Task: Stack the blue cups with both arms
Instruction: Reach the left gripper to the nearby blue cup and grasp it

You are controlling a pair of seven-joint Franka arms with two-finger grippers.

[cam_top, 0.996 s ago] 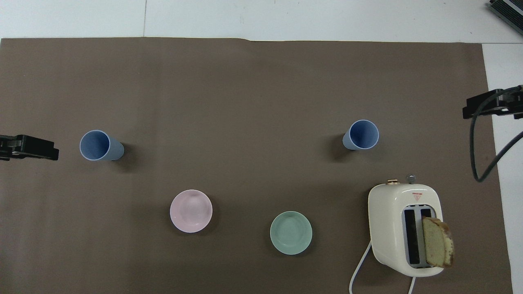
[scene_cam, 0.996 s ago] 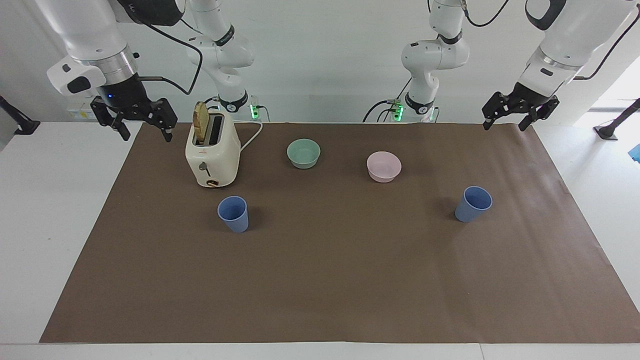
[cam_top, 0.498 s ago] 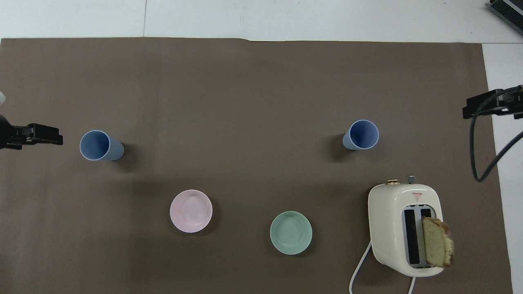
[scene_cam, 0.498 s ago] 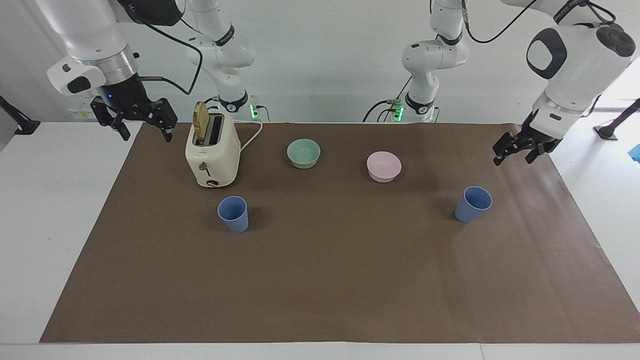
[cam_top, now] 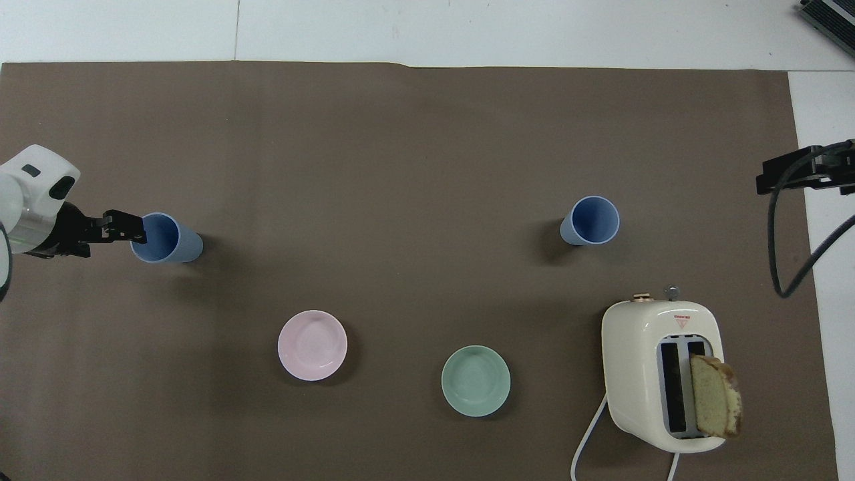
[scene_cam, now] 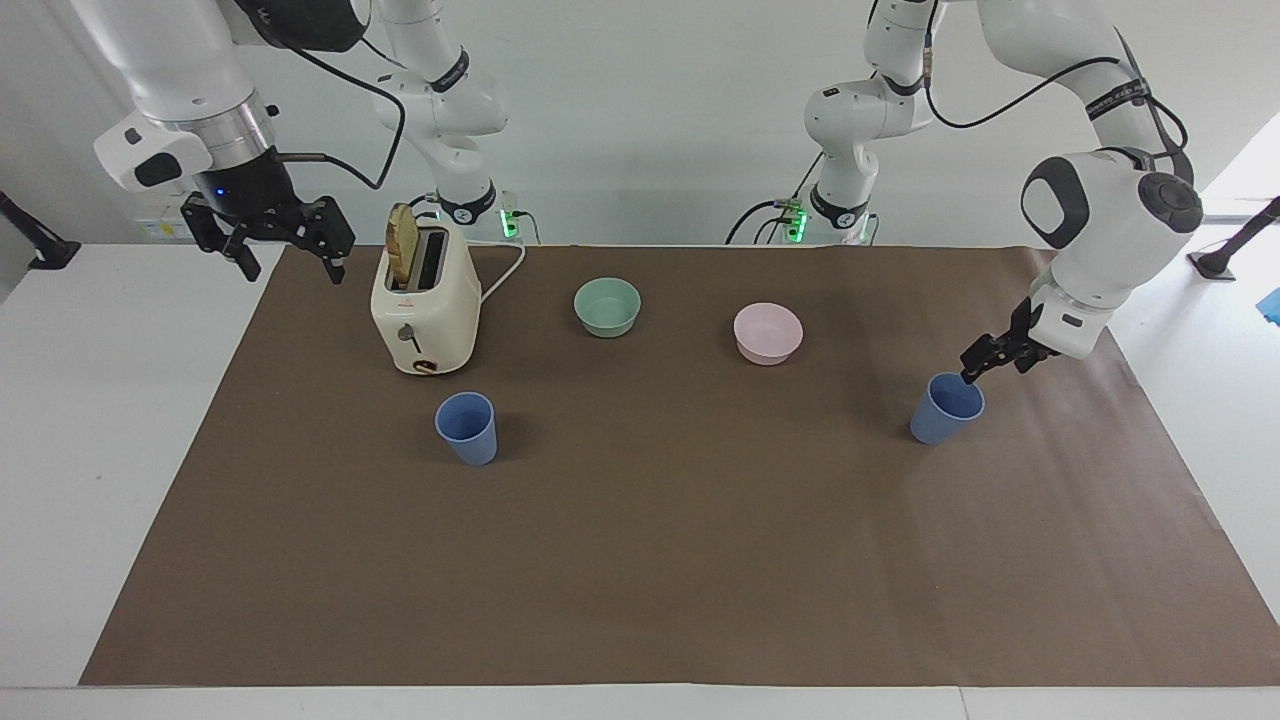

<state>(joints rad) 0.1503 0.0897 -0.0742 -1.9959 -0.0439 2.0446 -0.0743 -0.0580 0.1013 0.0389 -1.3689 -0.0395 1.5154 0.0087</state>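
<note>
Two blue cups stand upright on the brown mat. One cup point(scene_cam: 940, 420) point(cam_top: 170, 240) is toward the left arm's end. The other cup point(scene_cam: 468, 430) point(cam_top: 591, 220) is toward the right arm's end, a little farther from the robots than the toaster. My left gripper point(scene_cam: 990, 368) point(cam_top: 137, 230) is low, with open fingers at the first cup's rim on the side toward the left arm's end. I cannot tell whether it touches. My right gripper point(scene_cam: 290, 265) point(cam_top: 775, 179) is open and empty. It waits raised over the mat's edge beside the toaster.
A cream toaster point(scene_cam: 425, 320) point(cam_top: 661, 334) with a bread slice point(scene_cam: 403, 245) in one slot stands near the right arm. A green bowl point(scene_cam: 607, 306) point(cam_top: 475, 381) and a pink bowl point(scene_cam: 767, 332) point(cam_top: 312, 345) sit nearer the robots than the cups.
My left arm has come down and in from its raised place at the mat's corner to the rim of the cup at its end. The right arm and both cups have not moved.
</note>
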